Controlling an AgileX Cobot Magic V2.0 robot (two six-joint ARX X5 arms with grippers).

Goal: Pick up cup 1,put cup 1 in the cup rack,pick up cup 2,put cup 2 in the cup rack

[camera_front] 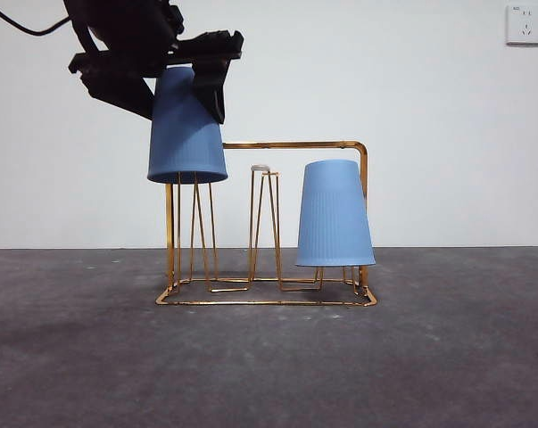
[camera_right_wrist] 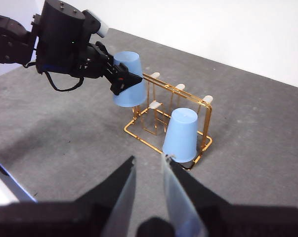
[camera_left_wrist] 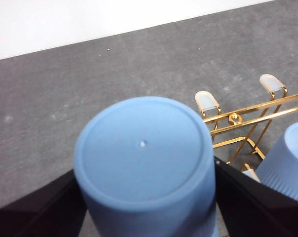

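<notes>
My left gripper (camera_front: pixel 186 82) is shut on a blue cup (camera_front: pixel 186 134), held upside down by its upper part. The cup's rim hangs over the left-end prongs of the gold wire cup rack (camera_front: pixel 269 301), and their tips are hidden inside it. In the left wrist view the cup's base (camera_left_wrist: pixel 144 148) fills the space between my jaws. A second, lighter blue cup (camera_front: pixel 335 214) sits upside down on the rack's right-end prongs. The middle prongs (camera_front: pixel 261 169) stand bare. My right gripper (camera_right_wrist: pixel 149 170) hangs nearly closed and holds nothing, well back from the rack (camera_right_wrist: pixel 139 134).
The rack's arched frame (camera_front: pixel 340 144) rises behind the prongs, close to the held cup. A dark grey tabletop (camera_front: pixel 90 357) spreads around the rack, with a white wall behind and a wall socket (camera_front: pixel 525 24) at the top right.
</notes>
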